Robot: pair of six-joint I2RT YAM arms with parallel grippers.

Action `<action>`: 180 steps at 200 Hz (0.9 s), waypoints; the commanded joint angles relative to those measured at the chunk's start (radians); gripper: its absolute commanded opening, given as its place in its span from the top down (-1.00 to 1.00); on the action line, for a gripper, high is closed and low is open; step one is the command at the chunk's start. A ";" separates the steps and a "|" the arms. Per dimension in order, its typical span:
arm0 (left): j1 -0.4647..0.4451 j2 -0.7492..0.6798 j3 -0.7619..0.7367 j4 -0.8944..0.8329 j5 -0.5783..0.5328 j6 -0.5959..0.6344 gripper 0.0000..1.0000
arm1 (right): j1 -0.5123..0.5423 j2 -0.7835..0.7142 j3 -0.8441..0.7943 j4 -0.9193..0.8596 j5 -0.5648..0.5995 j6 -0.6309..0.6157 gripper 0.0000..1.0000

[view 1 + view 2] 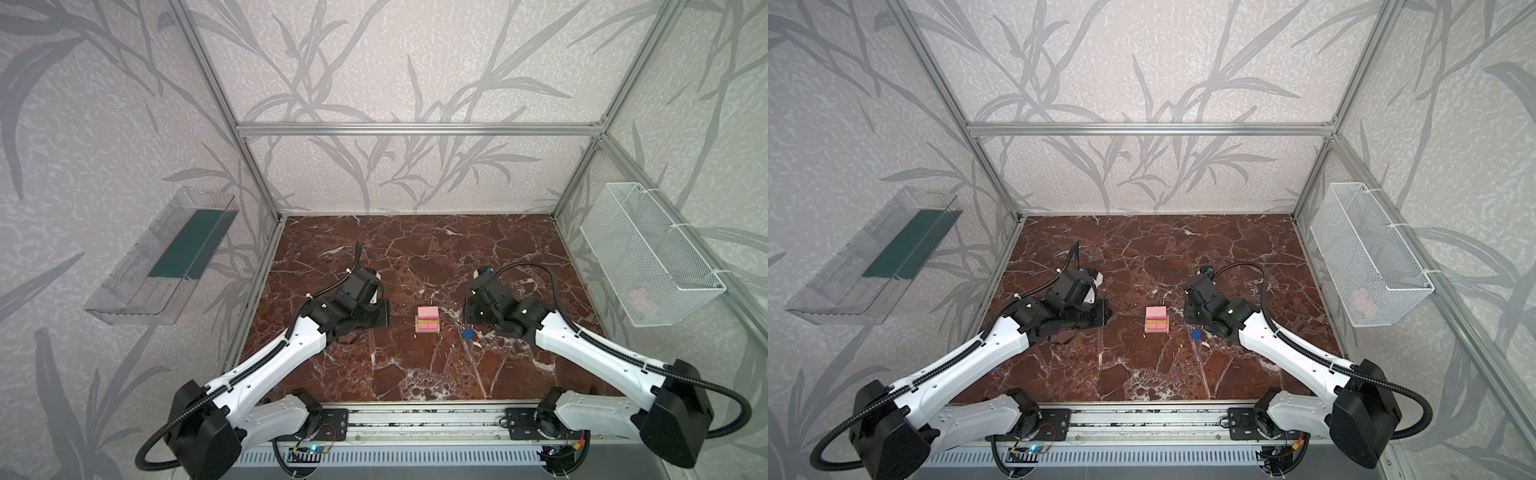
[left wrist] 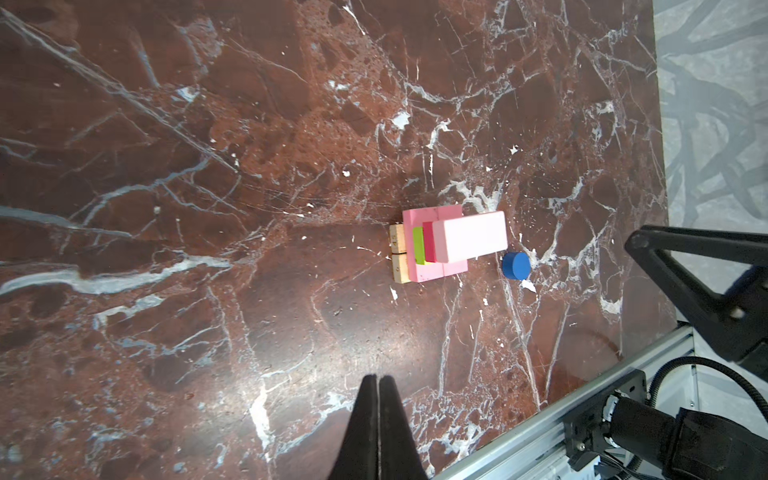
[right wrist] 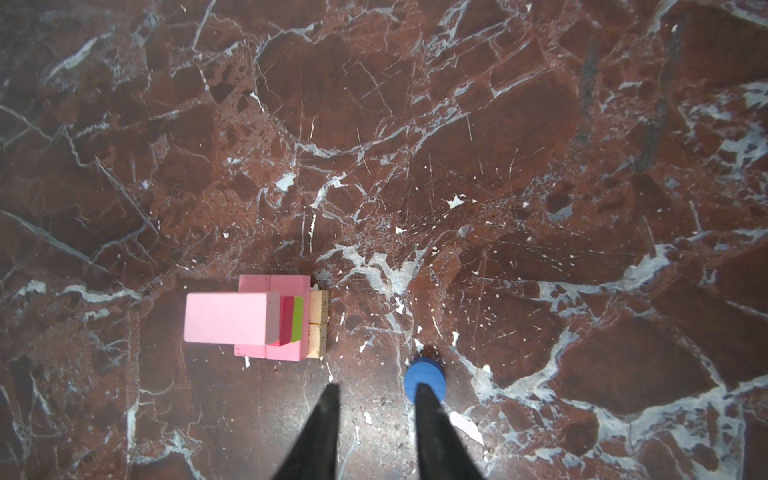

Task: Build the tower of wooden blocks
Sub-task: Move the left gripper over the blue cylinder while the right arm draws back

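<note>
At the front, the blue disc [image 1: 467,333] lies flat on the desk [image 1: 415,257], just beside the right hand [image 3: 377,386]. That hand's fingers [image 3: 432,424] stand slightly apart, holding nothing; one finger crosses the disc, which is not between them. Farther back, mid-desk, stands the tower [image 1: 428,321], a pink bar [image 3: 228,318] topmost, no disc on it yet. Across it sits the left hand [image 2: 379,378], closed and empty. The right hand looks better placed.
</note>
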 commanded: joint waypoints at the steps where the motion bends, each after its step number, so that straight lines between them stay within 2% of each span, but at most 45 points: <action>1: -0.048 0.039 0.013 0.030 -0.014 -0.043 0.90 | -0.024 -0.039 -0.035 0.036 -0.035 -0.018 0.58; 29: -0.114 0.105 0.070 0.018 -0.047 -0.043 0.90 | -0.066 -0.094 -0.085 0.051 -0.064 -0.026 0.75; 54: -0.162 0.166 0.136 -0.003 -0.074 -0.035 0.90 | -0.112 -0.158 -0.136 0.062 -0.100 -0.029 1.00; 98: -0.247 0.305 0.288 -0.063 -0.107 -0.002 0.90 | -0.175 -0.282 -0.210 0.057 -0.131 -0.043 1.00; 127: -0.290 0.423 0.411 -0.139 -0.125 0.021 0.89 | -0.210 -0.360 -0.234 0.016 -0.110 -0.049 1.00; 164: -0.345 0.588 0.592 -0.219 -0.140 0.064 0.83 | -0.231 -0.458 -0.248 -0.053 -0.044 -0.042 0.71; 180: -0.363 0.664 0.682 -0.270 -0.151 0.079 0.81 | -0.235 -0.509 -0.249 -0.093 0.001 -0.034 0.67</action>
